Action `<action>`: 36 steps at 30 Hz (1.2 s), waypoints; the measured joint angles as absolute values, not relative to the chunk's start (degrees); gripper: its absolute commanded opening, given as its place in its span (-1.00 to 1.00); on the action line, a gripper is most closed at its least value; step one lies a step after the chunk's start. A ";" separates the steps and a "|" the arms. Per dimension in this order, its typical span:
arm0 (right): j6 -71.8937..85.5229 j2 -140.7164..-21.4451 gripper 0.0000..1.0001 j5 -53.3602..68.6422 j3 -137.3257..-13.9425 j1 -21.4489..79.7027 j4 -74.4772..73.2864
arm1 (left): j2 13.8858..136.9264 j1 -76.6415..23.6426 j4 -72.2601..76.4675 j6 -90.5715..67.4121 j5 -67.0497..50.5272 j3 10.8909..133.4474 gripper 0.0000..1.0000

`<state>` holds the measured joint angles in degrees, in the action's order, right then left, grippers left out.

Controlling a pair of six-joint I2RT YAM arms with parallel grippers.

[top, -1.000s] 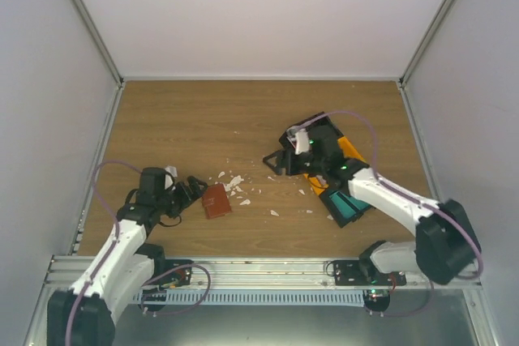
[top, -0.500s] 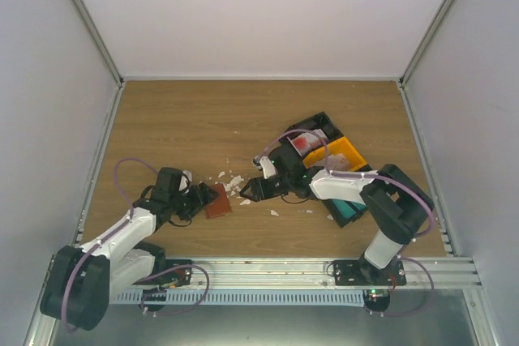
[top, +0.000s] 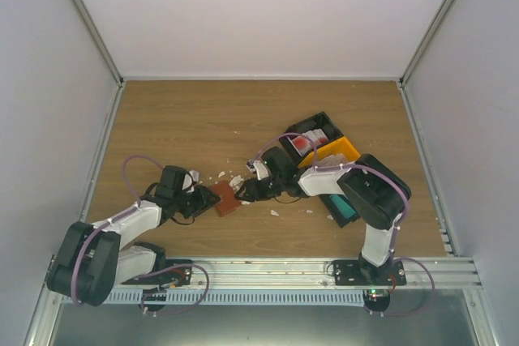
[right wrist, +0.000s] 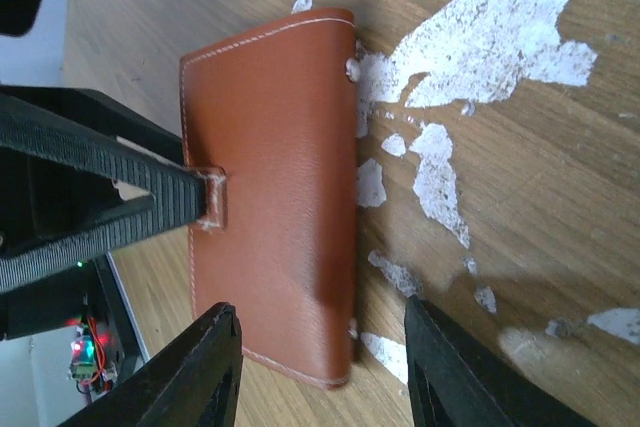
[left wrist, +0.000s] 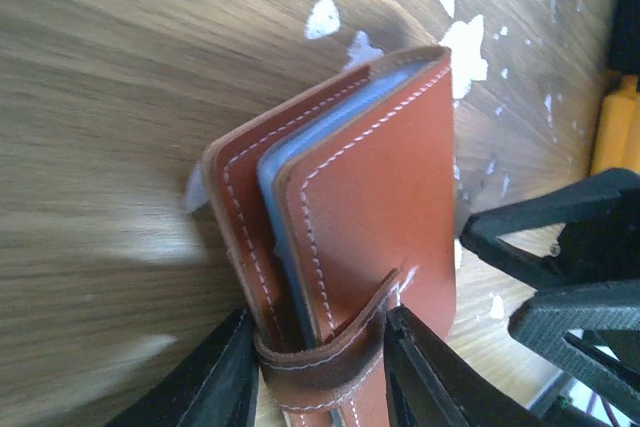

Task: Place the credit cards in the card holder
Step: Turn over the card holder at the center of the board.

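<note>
Card holder (left wrist: pixel 370 197) lies on the tabletop (left wrist: pixel 100 97), covers slightly agape. Left pincer (left wrist: pixel 318 319) is clamped on its strap end, one finger against each side. Right pincer (right wrist: pixel 320 309) stands apart at an adjoining edge, with the holder's corner between its fingers. White scraps (right wrist: pixel 490 37) lie just beyond that pincer. A red-and-white credit card (top: pixel 302 142) sits in the black bin (top: pixel 320 123), well behind the right pincer.

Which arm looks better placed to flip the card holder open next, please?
Right, probably. The left hand clamps the card holder at its strap end, anchoring it; the right hand is open, its fingers straddling a free edge, free to lift the cover.
</note>
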<state>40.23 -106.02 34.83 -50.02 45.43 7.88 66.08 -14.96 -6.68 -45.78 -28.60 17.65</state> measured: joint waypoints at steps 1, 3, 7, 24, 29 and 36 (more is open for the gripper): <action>40.45 -106.15 -0.07 34.92 -50.17 45.43 8.14 | 66.50 -14.96 -6.22 -45.63 -29.26 17.65 -0.26; 40.82 -106.52 -0.07 35.07 -50.33 45.43 8.75 | 67.55 -14.96 -4.14 -45.39 -31.48 17.41 -0.32; 41.01 -106.89 -0.07 35.97 -50.33 45.36 9.76 | 68.99 -14.96 -0.23 -45.19 -35.24 17.30 -0.58; 40.47 -91.48 0.65 42.48 -42.02 36.27 16.03 | 61.89 -14.92 3.66 -43.13 -46.74 22.15 -1.00; 44.18 -84.44 0.25 47.11 -38.37 35.46 24.77 | 57.25 -15.05 5.76 -46.04 -52.77 27.59 -1.00; 53.58 -82.15 -0.79 52.69 -37.12 36.10 37.54 | 56.75 -16.47 11.33 -50.61 -57.08 30.06 -0.84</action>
<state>53.58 -82.15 52.69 -37.12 36.10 37.54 56.75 -16.47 11.33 -50.61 -57.08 30.06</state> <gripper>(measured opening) 0.305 0.062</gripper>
